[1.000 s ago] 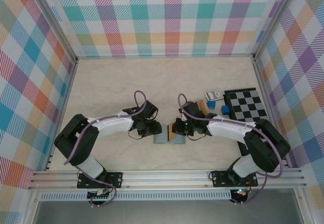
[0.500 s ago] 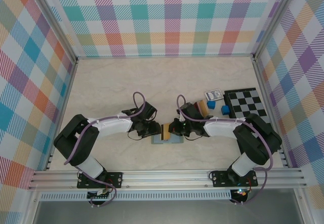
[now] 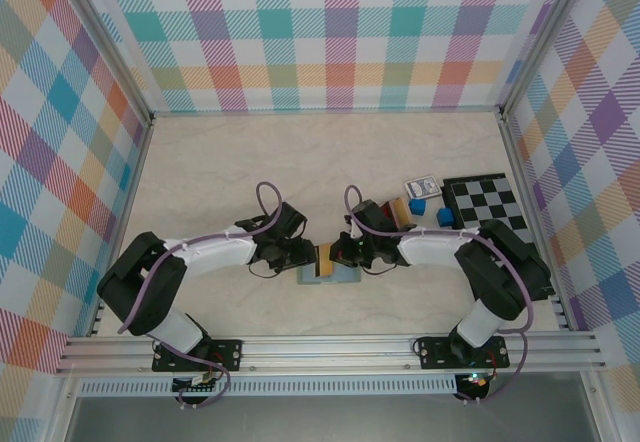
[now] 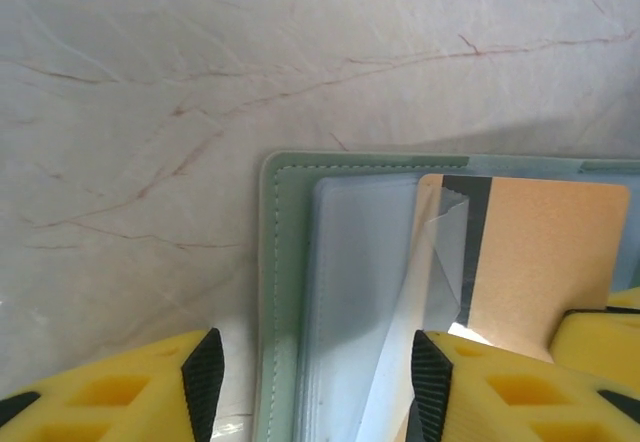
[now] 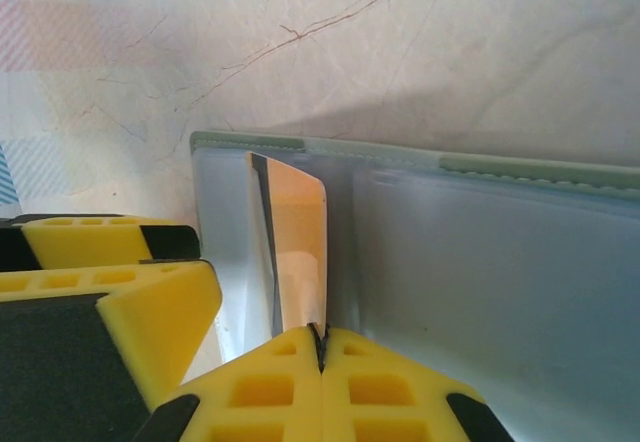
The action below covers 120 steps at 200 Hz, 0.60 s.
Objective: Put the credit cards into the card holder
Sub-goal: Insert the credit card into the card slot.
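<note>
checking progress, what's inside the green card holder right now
Inside the open sage-green folding card holder lie clear plastic sleeves, with an orange-yellow plastic card partly under one. Whether other cards sit deeper is hidden by the stacked sleeves.

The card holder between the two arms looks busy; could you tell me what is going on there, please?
The right gripper is shut on an orange-yellow credit card, holding it on edge over the open card holder on the table. The left gripper stands open astride the holder's outer edge, next to its clear sleeves. The card's edge is already partly tucked under one sleeve.
</note>
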Available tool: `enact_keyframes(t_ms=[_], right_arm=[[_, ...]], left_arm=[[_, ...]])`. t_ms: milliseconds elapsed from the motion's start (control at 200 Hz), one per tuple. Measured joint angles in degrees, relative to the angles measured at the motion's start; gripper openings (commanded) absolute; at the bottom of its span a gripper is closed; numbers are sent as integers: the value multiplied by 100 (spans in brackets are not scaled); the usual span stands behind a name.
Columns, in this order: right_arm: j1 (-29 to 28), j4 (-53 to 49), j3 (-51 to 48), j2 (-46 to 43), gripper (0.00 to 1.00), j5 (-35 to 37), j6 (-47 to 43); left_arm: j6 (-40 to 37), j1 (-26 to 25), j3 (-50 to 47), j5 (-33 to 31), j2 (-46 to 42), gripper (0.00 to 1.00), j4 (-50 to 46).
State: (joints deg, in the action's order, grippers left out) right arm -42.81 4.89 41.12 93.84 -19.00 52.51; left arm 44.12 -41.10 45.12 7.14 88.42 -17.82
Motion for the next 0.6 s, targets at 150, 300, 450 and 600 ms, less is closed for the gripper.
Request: enact_keyframes(t_ms=[150,300,450,600], right_arm=[[-39,15,109,177,5,-59,2],[-146,61,376,385,6,-101,17],[-166,133,428,490,4,-105,46],[-166,-42,564,511,3,-122,-101]], left_arm=[[92,4,-107,57,11,52,236],[157,33,-146,136,33,52,319],[175,39,-146,160,35,52,319],[175,39,-146,129,33,51,306]])
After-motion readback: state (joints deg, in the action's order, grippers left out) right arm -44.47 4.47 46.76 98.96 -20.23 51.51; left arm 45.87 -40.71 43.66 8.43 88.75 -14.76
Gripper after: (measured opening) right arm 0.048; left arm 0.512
